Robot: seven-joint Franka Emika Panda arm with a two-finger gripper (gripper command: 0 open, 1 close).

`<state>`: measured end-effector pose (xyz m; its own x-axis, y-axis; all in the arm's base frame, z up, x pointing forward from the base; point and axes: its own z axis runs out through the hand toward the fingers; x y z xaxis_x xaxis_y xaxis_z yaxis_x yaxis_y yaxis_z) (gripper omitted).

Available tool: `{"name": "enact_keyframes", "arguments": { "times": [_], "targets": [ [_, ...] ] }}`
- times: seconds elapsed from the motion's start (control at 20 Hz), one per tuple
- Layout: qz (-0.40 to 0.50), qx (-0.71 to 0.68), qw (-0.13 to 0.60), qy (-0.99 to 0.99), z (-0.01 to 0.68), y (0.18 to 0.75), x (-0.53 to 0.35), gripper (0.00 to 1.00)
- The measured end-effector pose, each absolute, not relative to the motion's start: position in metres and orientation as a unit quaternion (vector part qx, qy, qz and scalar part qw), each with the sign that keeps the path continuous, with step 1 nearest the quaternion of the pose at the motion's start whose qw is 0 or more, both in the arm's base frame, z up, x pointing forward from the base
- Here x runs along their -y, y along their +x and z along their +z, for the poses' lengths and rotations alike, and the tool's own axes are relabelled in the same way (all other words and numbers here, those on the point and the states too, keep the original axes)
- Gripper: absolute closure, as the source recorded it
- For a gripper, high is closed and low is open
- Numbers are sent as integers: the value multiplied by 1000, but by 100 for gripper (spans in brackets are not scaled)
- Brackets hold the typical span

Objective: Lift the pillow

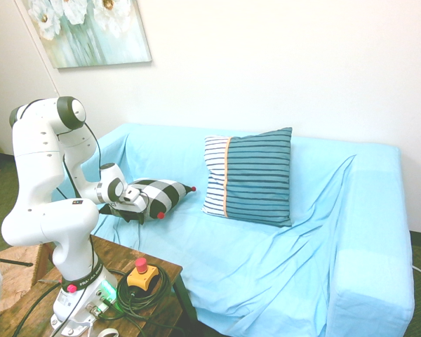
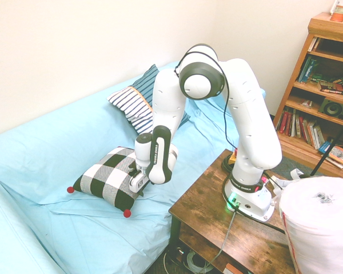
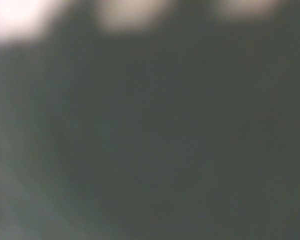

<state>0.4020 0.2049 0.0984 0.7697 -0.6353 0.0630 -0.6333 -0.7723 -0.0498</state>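
Observation:
The pillow point(image 1: 163, 194) point(image 2: 104, 174) is a small black-and-white check cushion with red pom-poms at its corners. It lies on the light blue sofa point(image 1: 266, 260) point(image 2: 40, 148), close to the seat's front edge. My gripper point(image 1: 135, 209) point(image 2: 136, 188) points down and is pressed into the pillow's edge on the side nearest the wooden table. The pillow and the hand hide how the gripper stands. The wrist view is a dark blur with pale patches along one edge.
A larger blue-and-white striped cushion point(image 1: 249, 175) point(image 2: 138, 103) leans on the sofa back beyond the pillow. The wooden table point(image 1: 126, 254) point(image 2: 208, 211) stands against the sofa front. A bookshelf point(image 2: 320, 85) and a white roll point(image 2: 320, 222) are on the far side of the arm.

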Motion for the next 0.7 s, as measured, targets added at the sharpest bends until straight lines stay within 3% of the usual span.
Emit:
{"name": "enact_keyframes", "arguments": {
  "times": [0.7],
  "targets": [
    [-83,-334,43,-938,220,554,-235,0]
  ]
}}
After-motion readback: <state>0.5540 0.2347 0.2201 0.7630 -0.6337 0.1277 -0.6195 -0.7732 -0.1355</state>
